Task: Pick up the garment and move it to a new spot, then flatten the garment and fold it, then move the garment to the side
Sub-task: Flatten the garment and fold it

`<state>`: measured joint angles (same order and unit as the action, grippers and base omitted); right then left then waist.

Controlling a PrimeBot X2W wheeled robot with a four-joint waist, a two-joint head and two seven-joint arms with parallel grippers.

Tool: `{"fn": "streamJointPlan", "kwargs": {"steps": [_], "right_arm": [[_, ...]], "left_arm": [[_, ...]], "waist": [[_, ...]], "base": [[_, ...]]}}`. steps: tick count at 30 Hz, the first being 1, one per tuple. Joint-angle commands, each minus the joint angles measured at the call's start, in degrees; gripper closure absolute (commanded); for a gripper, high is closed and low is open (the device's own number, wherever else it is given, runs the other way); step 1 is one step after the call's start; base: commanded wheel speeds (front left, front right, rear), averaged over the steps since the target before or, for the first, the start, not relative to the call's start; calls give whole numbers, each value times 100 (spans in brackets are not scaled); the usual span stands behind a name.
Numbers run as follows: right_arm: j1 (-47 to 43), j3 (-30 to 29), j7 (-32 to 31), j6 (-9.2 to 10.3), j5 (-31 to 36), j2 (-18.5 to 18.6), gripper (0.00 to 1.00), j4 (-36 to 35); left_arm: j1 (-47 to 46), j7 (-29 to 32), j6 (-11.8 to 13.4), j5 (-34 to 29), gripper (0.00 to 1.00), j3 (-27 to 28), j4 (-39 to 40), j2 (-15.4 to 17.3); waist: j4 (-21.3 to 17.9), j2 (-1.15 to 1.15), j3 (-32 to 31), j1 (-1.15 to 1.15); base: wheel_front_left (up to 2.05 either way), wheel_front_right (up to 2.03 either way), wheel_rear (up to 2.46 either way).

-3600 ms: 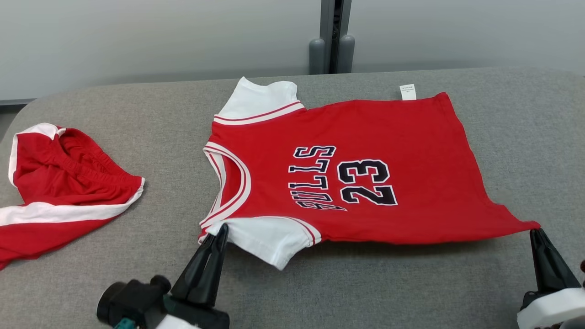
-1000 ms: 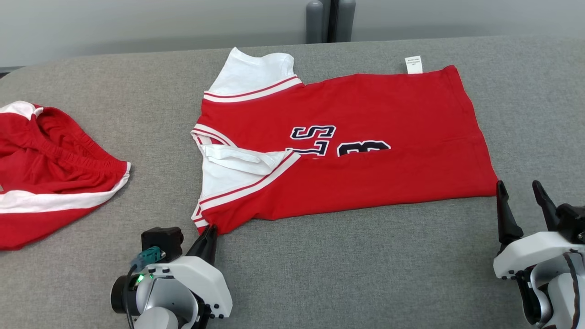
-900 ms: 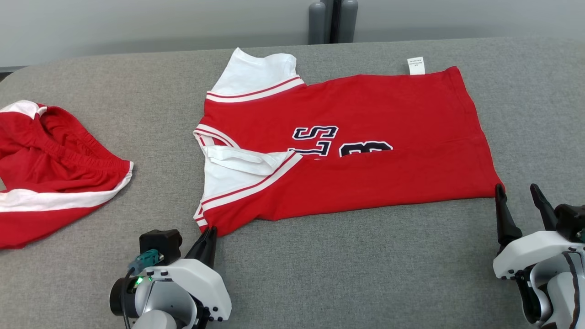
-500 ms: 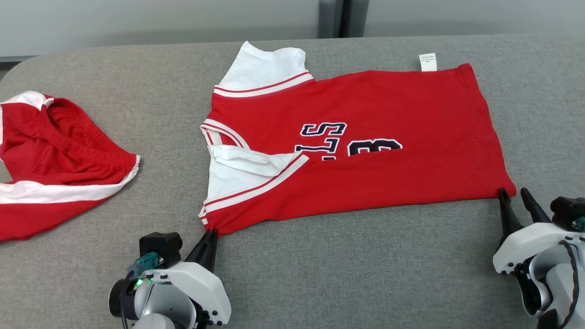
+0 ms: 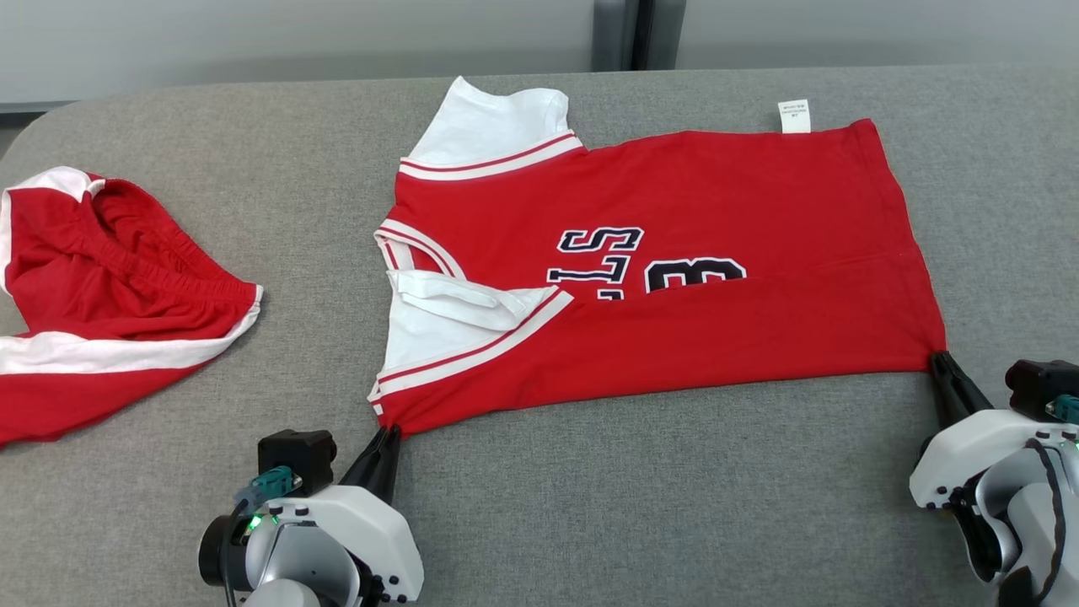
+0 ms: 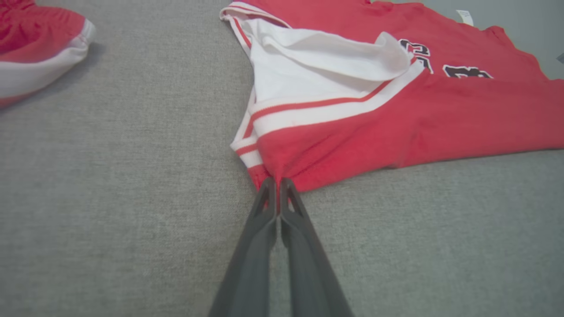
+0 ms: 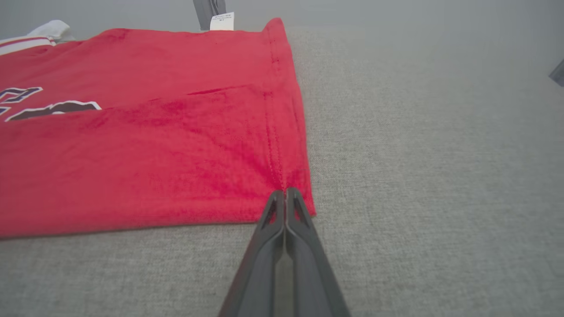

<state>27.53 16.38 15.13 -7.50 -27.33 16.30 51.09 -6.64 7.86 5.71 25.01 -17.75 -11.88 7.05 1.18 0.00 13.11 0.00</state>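
A red jersey (image 5: 674,287) with white sleeves lies on the grey table (image 5: 641,506), its near third folded over so the dark lettering is half covered. My left gripper (image 5: 389,432) is shut on the jersey's near left corner (image 6: 275,174), by the folded white sleeve (image 6: 317,66). My right gripper (image 5: 937,358) is shut on the near right corner at the hem (image 7: 286,187). The jersey (image 7: 145,127) stretches flat between both corners. A white label (image 5: 793,116) sticks out at the far edge.
Red shorts with white trim (image 5: 101,278) lie crumpled at the table's left side, also seen as shorts (image 6: 35,39) in the left wrist view. A dark post (image 5: 624,34) stands behind the table. Bare grey cloth (image 5: 657,514) stretches along the near edge.
The near edge of the jersey was folded over its middle. The right gripper, open half a second ago, has shut on the near right corner. The left has stayed shut on its corner.
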Motion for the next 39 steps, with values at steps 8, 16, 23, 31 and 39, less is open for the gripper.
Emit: {"fn": "streamJointPlan", "kwargs": {"steps": [8, 16, 23, 31, 39], "right_arm": [[-399, -86, 4, 1, -68, 235, 100, -335], [-1079, -295, 4, 1, -29, 374, 100, -1015], [-1798, -665, 5, 1, 102, 389, 100, -1687], [-2607, -987, 5, 1, 187, 252, 100, -2105], [-2708, -910, -21, 1, 173, 222, 100, -2053]], "left_arm": [[105, -94, -7, 104, 100, 15, 76, 75], [627, -67, 69, 187, 100, 24, 613, 177], [1118, 16, 137, 303, 100, 18, 1135, 256], [1601, 262, 326, 325, 100, 20, 1585, 405], [1666, 341, 422, 314, 100, -19, 1414, 398]], "waist": [[-27, 0, -129, 0], [-47, 0, -218, 0], [-25, 0, -303, 0], [35, 0, -346, 0], [8, 0, -410, 0]], "base": [[0, 0, 0], [0, 0, 0], [0, 0, 0], [0, 0, 0], [0, 0, 0]]}}
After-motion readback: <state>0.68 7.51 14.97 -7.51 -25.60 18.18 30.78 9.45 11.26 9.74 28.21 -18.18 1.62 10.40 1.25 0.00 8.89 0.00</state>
